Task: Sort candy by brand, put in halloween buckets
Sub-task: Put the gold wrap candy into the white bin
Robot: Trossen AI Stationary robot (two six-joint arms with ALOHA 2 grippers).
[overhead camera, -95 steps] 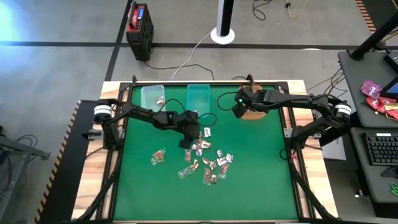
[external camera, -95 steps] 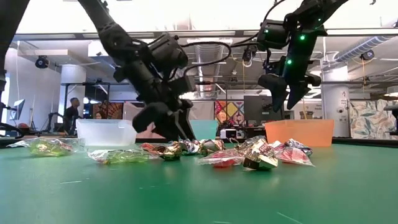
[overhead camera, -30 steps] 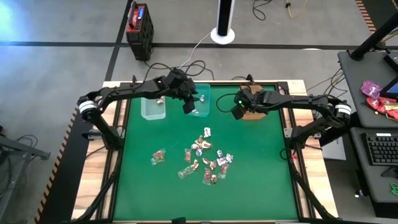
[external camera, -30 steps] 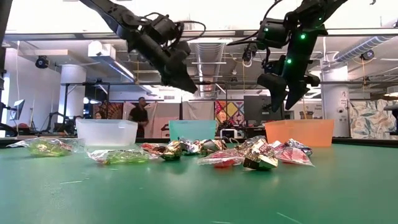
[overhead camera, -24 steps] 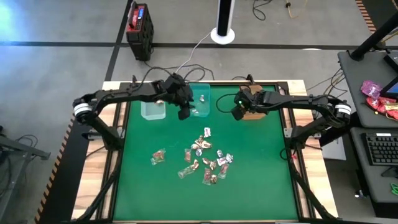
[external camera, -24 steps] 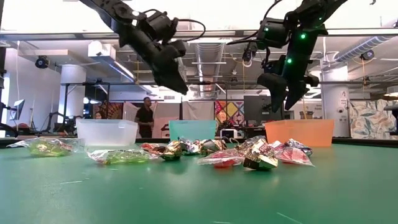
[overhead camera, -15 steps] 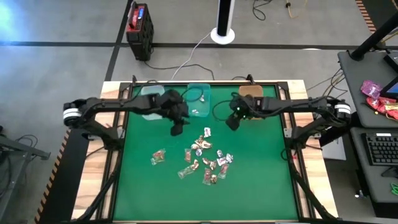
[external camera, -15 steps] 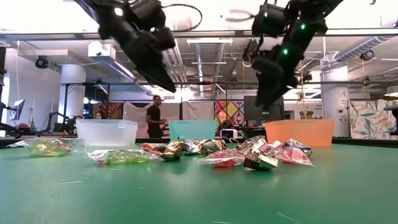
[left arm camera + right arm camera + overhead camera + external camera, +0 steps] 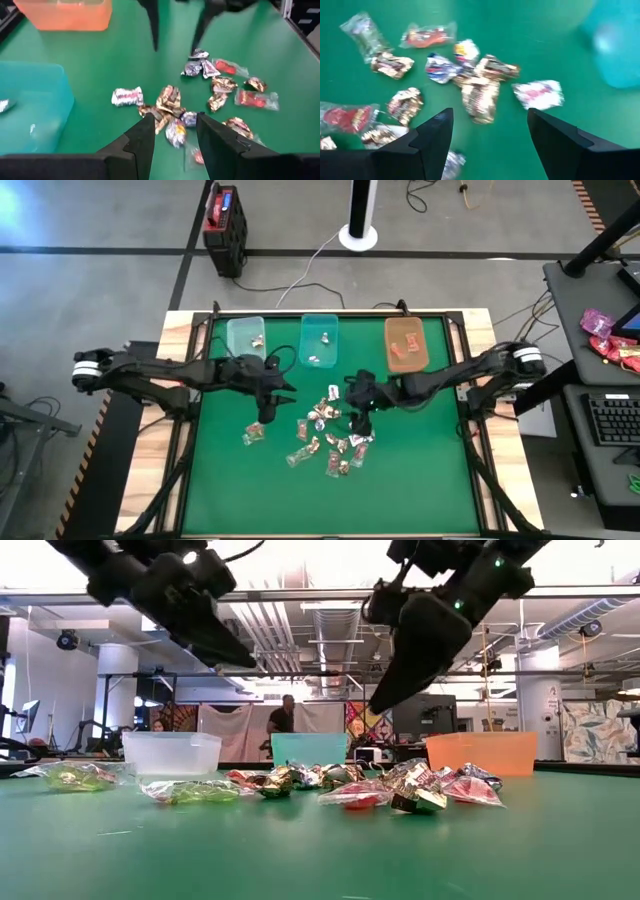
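Note:
Several small wrapped candies [image 9: 333, 442] lie in a loose pile on the green mat, and one lies apart at the left [image 9: 255, 433]. At the far edge stand a clear-green bin [image 9: 243, 338], a teal bin [image 9: 320, 340] and an orange bin [image 9: 406, 343], each with a few candies inside. My left gripper [image 9: 266, 414] hangs open and empty above the pile's left side; its wrist view [image 9: 174, 131] looks down on the candies [image 9: 170, 100]. My right gripper [image 9: 361, 420] hangs open and empty above the pile's right side; its fingers stand wide apart in its wrist view [image 9: 490, 135].
A red-and-black box [image 9: 224, 216] stands on the floor beyond the table. Pink and yellow packets [image 9: 605, 335] lie on a side desk at the right. A person [image 9: 285, 722] stands far back in the room. Bare mat lies in front of the pile.
My left gripper has gone up and a little to the left, above the pile's left side. My right gripper has left the orange bin and gone left and toward the near edge, to the pile's right side. A candy has gone from the pile into the teal bin.

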